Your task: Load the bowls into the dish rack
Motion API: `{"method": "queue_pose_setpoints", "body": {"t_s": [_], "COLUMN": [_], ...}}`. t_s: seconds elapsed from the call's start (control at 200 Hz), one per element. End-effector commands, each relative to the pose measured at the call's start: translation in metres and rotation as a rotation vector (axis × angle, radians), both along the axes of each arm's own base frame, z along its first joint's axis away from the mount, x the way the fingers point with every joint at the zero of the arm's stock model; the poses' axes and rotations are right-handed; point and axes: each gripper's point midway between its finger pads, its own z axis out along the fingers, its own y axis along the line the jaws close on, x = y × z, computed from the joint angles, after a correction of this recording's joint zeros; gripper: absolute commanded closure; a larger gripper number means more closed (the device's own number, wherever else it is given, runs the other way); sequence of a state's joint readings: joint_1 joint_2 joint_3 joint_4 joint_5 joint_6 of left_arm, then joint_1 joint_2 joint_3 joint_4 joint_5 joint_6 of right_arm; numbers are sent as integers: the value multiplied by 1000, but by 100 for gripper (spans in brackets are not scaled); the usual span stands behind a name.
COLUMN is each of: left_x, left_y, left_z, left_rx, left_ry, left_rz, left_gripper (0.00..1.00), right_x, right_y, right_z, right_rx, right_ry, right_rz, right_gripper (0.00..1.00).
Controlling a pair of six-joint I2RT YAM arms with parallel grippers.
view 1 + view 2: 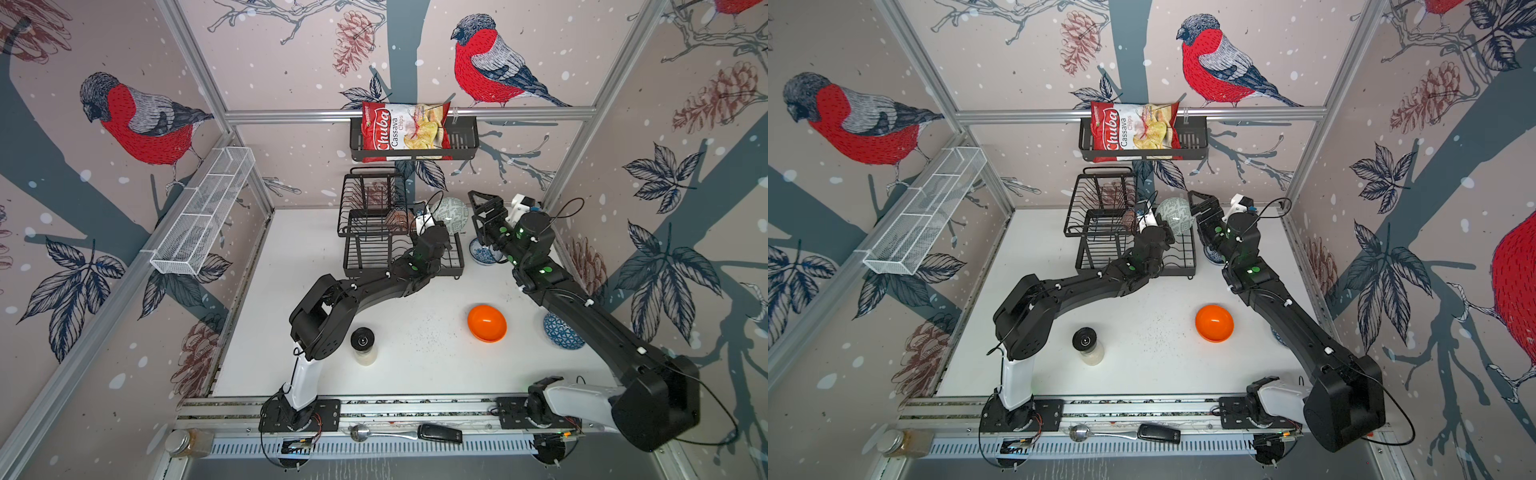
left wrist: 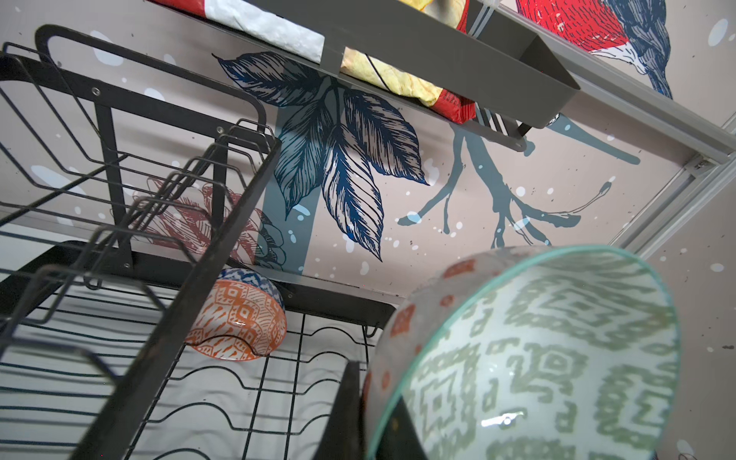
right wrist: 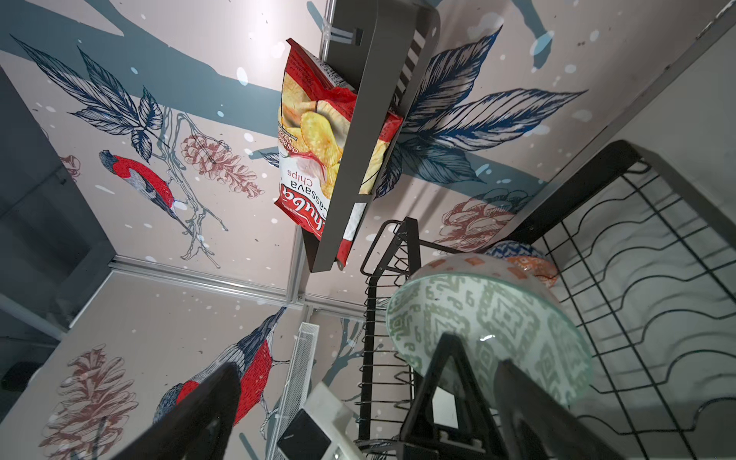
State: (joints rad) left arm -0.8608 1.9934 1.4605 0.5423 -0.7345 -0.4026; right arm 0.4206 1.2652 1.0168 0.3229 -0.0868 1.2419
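Green-patterned bowl [image 1: 453, 212] looks slippery and easy to break; left gripper [image 1: 437, 222] pinches its rim, right gripper [image 1: 478, 212] wide open beside.

I see a white table [image 1: 415, 374] carrying five items. The black dish rack [image 1: 365, 257] stands at the back. Just beside it, on the right, sits a blue-and-white bowl [image 1: 482, 254], partly hidden. A plain orange bowl [image 1: 487, 323] rests open side up, right of centre. A blue patterned bowl [image 1: 563, 332] lies near the right edge. A black-lidded jar [image 1: 363, 345] stands upright at front left.
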Motion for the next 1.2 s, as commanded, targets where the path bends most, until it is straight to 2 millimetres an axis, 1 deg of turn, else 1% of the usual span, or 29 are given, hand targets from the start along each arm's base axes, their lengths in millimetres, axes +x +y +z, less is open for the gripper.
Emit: {"method": "queue_pose_setpoints", "body": {"t_s": [0.0,0.095,0.22,0.33,0.4,0.55,0.685,0.8,1.071,1.196], "left_x": [-2,-6,-8,-12,-15,-22,-29,-31,-35,-38], "left_y": [7,9,7,8,8,8,12,13,14,12], "left_z": [27,28,29,31,32,36,39,40,42,46], "left_rx": [-57,-66,-59,-62,-63,-52,-50,-36,-12,4], "left_ry": [-108,-135,-151,-171,-182,-211,-238,-250,-277,-295], "left_rz": [33,33,29,33,36,41,56,60,74,85], "left_gripper": [100,100,100,100,100,100,100,100,100,100], "right_x": [3,7,13,20,25,36,48,55,61,61], "right_y": [14,22,36,45,48,45,42,40,49,53], "right_z": [13,9,4,1,-4,-12,-17,-19,-21,-19], "right_rx": [116,162,216,228,250,290,325,350,365,367], "right_ry": [-24,-6,16,31,47,71,93,101,117,116], "right_rz": [59,87,136,148,154,137,137,136,162,175], "right_gripper": [0,1,7,10,13,19,24,28,40,48]}}
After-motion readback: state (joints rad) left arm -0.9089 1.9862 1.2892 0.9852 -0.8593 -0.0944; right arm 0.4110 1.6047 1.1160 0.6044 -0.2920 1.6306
